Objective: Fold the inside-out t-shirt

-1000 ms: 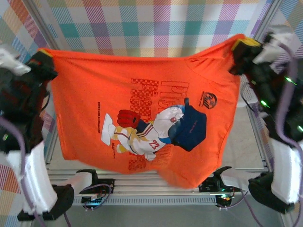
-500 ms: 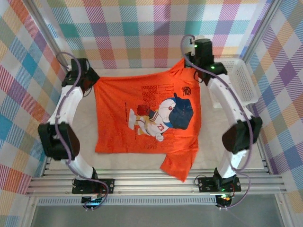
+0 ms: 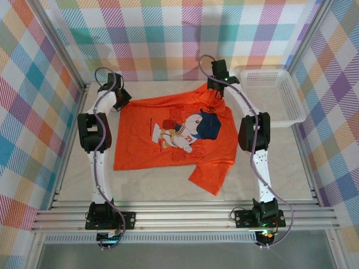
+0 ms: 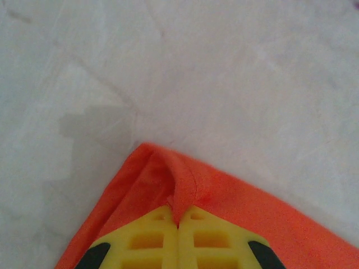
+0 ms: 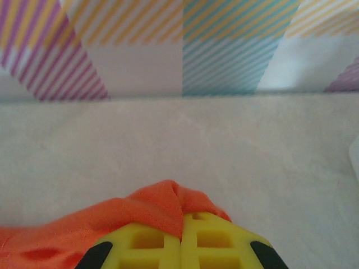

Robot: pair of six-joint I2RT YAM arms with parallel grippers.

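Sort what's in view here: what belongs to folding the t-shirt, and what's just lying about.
Belongs to the job:
- orange t-shirt, spread on the table
- left gripper, shut on a far corner of it
- right gripper, shut on its far edge

Just lying about:
- white basket, far right, apart from the shirt

The t-shirt (image 3: 168, 140) covers the middle of the tabletop (image 3: 162, 190), one loose sleeve trailing toward the near right. A bare strip runs along the near edge in front of it, and a narrower one lies between its far corners and the back wall (image 3: 168, 45). The left arm (image 3: 92, 134) lines the t-shirt's left side, close to the left wall (image 3: 39, 112). The right arm (image 3: 253, 134) lines its right side. A white basket (image 3: 269, 92) fills the far right corner, just beyond the right arm.
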